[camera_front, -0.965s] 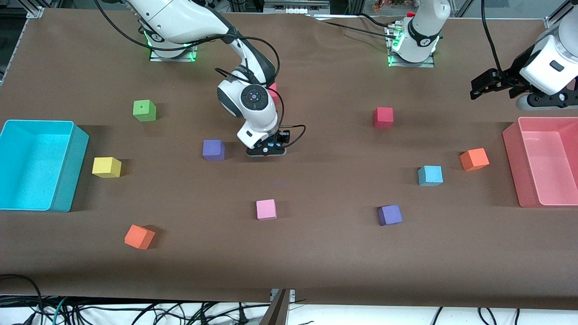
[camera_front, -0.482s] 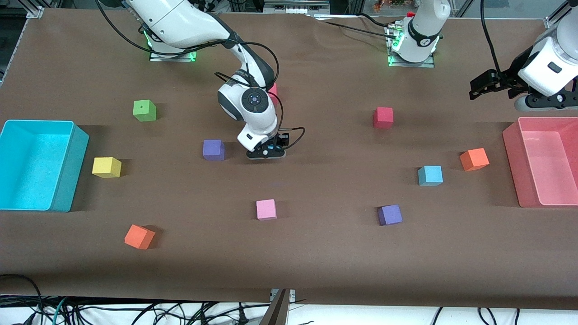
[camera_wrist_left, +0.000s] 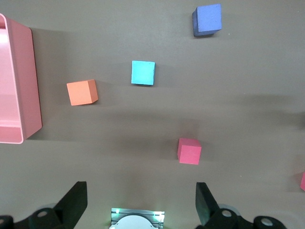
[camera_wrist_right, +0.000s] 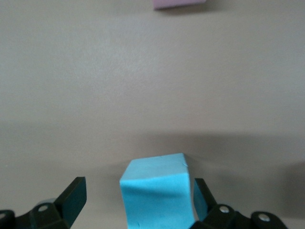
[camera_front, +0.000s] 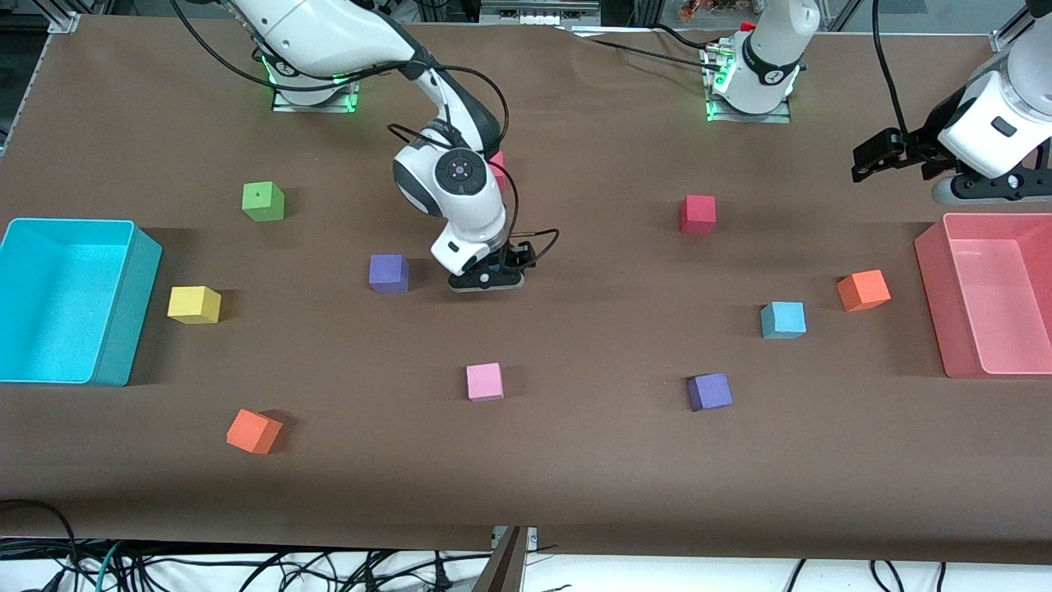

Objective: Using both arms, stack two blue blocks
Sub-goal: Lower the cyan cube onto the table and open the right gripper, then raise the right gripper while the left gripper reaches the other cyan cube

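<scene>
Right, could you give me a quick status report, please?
Right gripper open, low at mid-table, astride one blue block. Left gripper open, waiting over table's edge by pink bin. Second blue block unobstructed.

Table (camera_front: 575, 460): brown covering, matt, looks like paper or thin felt sheet, faint creases near arm bases.

Blue blocks (camera_front: 782, 320) (camera_wrist_right: 157, 198): foam-like, matt, soft edges; close up the surface shows fine grain, small dents.

Other cubes, e.g. pink cube (camera_front: 484, 381), purple cube (camera_front: 709, 391): same matt foam look.

Cyan bin (camera_front: 123, 304) & pink bin (camera_front: 933, 296): plastic, smooth walls, slightly grainy floor w/ dull sheen.

Arms (camera_front: 329, 33): white plastic shells, glossy. Right gripper (camera_wrist_right: 139, 202), left gripper (camera_wrist_left: 141, 210): black, matt plastic fingers (camera_wrist_left: 76, 200).
</scene>
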{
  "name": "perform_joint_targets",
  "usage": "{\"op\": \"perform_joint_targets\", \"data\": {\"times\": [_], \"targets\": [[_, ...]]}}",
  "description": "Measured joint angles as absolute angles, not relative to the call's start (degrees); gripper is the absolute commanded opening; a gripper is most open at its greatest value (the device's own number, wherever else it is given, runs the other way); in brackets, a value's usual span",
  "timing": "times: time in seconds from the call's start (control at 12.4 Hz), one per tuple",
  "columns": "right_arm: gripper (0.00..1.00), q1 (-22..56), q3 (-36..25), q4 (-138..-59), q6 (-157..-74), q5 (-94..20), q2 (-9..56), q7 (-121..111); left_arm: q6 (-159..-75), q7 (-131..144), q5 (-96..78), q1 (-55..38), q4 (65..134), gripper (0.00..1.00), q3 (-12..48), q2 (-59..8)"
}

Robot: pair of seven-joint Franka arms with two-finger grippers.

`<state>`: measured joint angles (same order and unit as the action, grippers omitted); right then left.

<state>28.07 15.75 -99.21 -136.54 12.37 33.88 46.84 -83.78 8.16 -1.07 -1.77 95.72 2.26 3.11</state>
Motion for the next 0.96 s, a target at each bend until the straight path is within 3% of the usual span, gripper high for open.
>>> {"op": "perform_joint_targets", "data": {"times": [0.16, 0.4, 0.64, 0.96], "targets": [[0.99, 27.1, 16.3, -100.3, -131.7, 12.4, 29.3, 43.4, -85.2, 8.2, -1.1, -1.8, 96.3, 1.0, 2.3, 3.0], [0.99, 23.3, 17.4, -108.9, -133.7, 10.9, 21.5, 33.5, -91.7, 8.2, -1.1, -1.8, 100.9, 1.0, 2.3, 2.5], [0.99, 19.3, 17.6, -121.4, -141.2, -2.9, 14.1, 14.1, -101.6, 8.2, -1.1, -1.7, 108.2, 1.0, 2.2, 1.7], [0.99, 15.8, 17.6, -128.0, -141.7, -22.4, 8.6, -10.6, -114.0, 8.1, -0.5, -0.8, 117.2, 1.0, 1.8, 0.7]]}}
